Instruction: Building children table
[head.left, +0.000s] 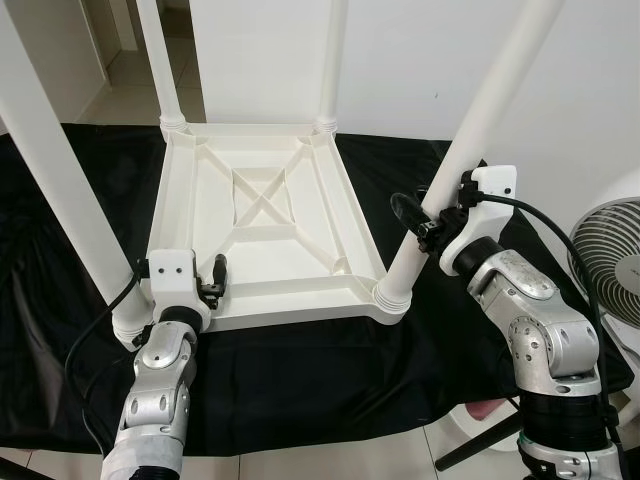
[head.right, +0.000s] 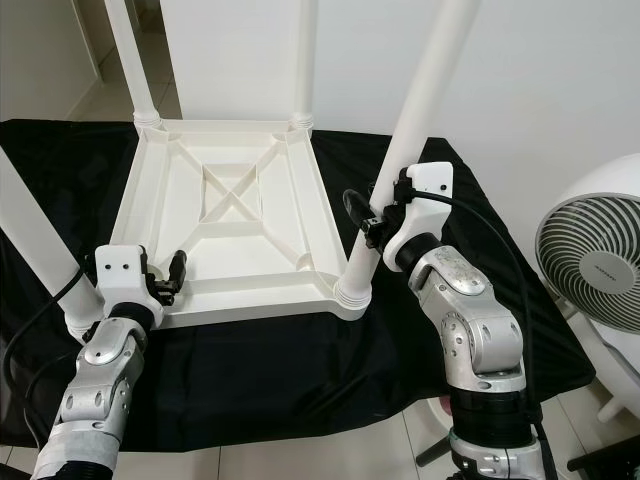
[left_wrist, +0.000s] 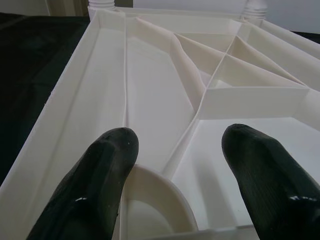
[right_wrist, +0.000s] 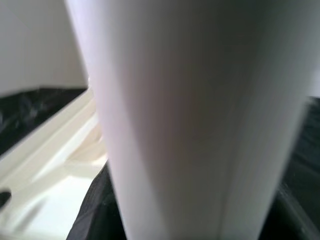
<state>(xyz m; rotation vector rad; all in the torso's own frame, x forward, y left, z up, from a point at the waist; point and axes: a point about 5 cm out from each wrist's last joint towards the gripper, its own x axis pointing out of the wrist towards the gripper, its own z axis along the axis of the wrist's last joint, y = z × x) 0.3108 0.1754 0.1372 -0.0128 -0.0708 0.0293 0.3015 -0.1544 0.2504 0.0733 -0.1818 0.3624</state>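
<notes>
Left eye view: an upturned white plastic ribbed tabletop (head.left: 262, 215) lies on a black cloth (head.left: 330, 370), four white legs standing up from its corners. Right gripper (head.left: 425, 222) is clamped round the near right leg (head.left: 470, 150); left gripper (head.left: 205, 285), fingers apart, rests over the near edge.

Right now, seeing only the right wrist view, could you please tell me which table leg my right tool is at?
Observer: The right tool is at the near right leg, just above its socket in the upturned table.
Operator: Thank you. Are the other legs in?
Observer: The far left leg, far right leg and near left leg all stand at their corners.
Operator: And the left tool?
Observer: The left tool is open at the table's near rim.
</notes>
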